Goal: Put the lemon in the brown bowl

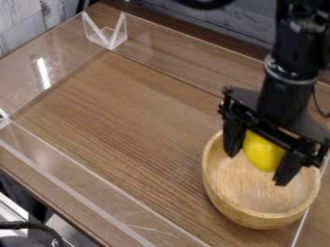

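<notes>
The lemon (264, 152) is a small bright yellow oval held between the black fingers of my gripper (268, 154). The gripper is shut on it and hangs over the brown bowl (230, 203), a wide light tan wooden bowl at the table's right front. The lemon sits just above the bowl's inside, over its far half, not touching the bottom. The black arm rises from the gripper to the top right edge and hides part of the bowl's far rim.
The wooden table top (116, 106) is ringed by low clear plastic walls (52, 58). A clear folded plastic stand (103, 31) sits at the back left. The table's front edge runs along the lower left.
</notes>
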